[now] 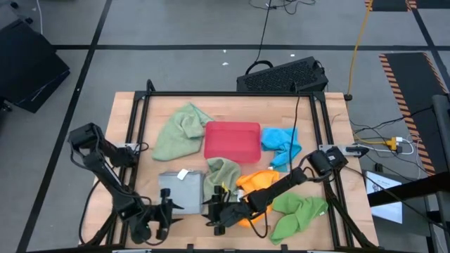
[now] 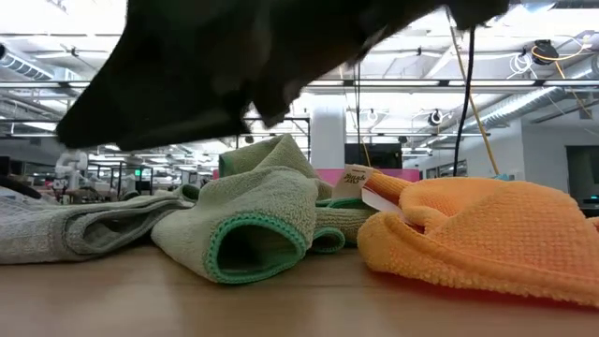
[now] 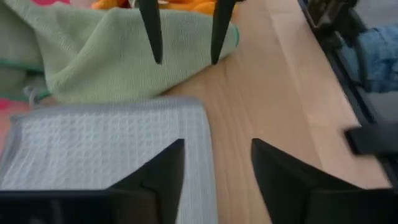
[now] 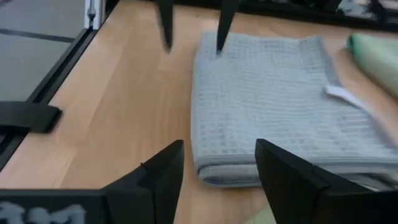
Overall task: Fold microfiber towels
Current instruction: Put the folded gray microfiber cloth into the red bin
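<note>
Beside the folded grey-blue towel (image 1: 181,190), both pincers, left (image 1: 164,216) and right (image 1: 216,213), open and empty; best squared at its edges before leaving.

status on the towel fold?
Both grippers, left and right, open, empty. Grey towel folded flat between them. Sage towel crumpled alongside, touching it.

6 microfiber towels were on the table (image 1: 126,112): 2 sage green (image 1: 179,131) (image 1: 223,172), 1 grey-blue folded towel (image 1: 183,190) near the front edge, 1 bright blue (image 1: 280,143), 1 orange (image 1: 257,184), 1 bright green (image 1: 298,213) by the front right corner. 1 red tray (image 1: 232,140) sat mid-table. 2 arms, 1 gripper each: left gripper (image 1: 163,215), right gripper (image 1: 216,211). 1 black case lay past the far edge.
</note>
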